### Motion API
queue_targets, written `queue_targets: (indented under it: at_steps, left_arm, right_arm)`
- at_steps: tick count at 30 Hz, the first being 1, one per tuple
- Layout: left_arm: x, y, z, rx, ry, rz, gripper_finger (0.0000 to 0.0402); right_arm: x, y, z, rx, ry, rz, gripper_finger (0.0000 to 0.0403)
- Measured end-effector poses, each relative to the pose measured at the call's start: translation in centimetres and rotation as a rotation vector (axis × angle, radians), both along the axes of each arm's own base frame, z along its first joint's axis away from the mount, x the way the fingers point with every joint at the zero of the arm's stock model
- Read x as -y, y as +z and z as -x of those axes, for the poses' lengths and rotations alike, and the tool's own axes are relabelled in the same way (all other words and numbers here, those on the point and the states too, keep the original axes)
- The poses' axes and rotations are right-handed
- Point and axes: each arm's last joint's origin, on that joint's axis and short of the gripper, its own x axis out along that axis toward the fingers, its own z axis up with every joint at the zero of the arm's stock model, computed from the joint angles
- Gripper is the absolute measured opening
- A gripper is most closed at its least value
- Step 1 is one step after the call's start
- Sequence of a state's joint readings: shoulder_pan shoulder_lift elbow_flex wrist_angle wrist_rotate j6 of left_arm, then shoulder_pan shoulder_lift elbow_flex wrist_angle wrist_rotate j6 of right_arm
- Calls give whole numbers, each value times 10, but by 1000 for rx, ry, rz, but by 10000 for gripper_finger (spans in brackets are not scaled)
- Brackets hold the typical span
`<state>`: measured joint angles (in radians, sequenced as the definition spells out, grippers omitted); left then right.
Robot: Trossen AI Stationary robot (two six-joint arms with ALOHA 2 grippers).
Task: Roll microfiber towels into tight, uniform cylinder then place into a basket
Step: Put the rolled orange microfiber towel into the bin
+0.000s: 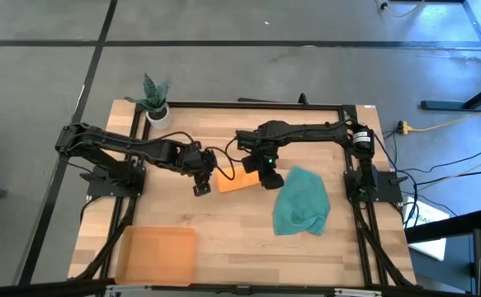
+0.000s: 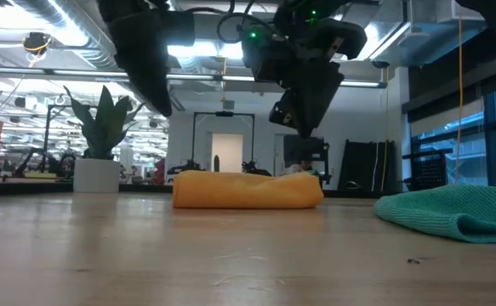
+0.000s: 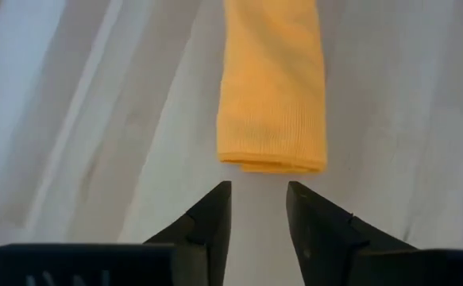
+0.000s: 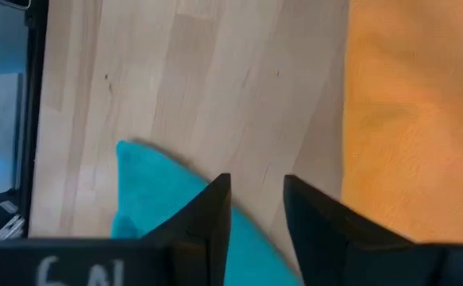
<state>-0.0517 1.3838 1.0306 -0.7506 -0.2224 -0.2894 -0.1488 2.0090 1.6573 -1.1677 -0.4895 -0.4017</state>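
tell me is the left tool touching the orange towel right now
Apart. The left wrist view shows bare table between the left tool and the near end of the rolled orange towel, with nothing between its open fingers.

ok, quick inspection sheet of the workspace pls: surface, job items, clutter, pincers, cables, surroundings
Surface: wooden table, bare between items.
Job's things: orange towel rolled, mid-table; teal towel crumpled, unrolled; basket with no towel in it, near corner on the left arm's side.
Clutter: plant pot at far edge.
Pincers: left pincer open, just off the roll's end; right pincer open, above the table between both towels.
Cables: yellow cable on floor.
Surroundings: nobody seen.
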Motion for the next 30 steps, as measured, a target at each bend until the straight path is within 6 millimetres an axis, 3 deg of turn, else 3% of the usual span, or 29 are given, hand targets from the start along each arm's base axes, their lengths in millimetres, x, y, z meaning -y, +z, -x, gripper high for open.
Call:
queue_targets:
  at_steps: [5, 17, 22, 25, 30]
  left_arm:
    - [5, -3, -2, -42, -162, -72, 111]
    - [7, -25, -14, -126, -200, -79, 110]
    - [8, -40, -24, -158, -238, -87, 110]
    - [10, -44, -29, -139, -237, -56, 110]
    - [11, -44, -32, -99, -182, -5, 110]
  right_arm:
    - [11, 0, 5, -42, -38, -9, 117]
    - [48, 30, 31, -3, -142, -2, 117]
    - [54, 36, 35, 41, -118, -18, 117]
    - [51, 33, 36, 68, -74, -78, 117]
    - [48, 5, 42, 63, -44, -150, 117]
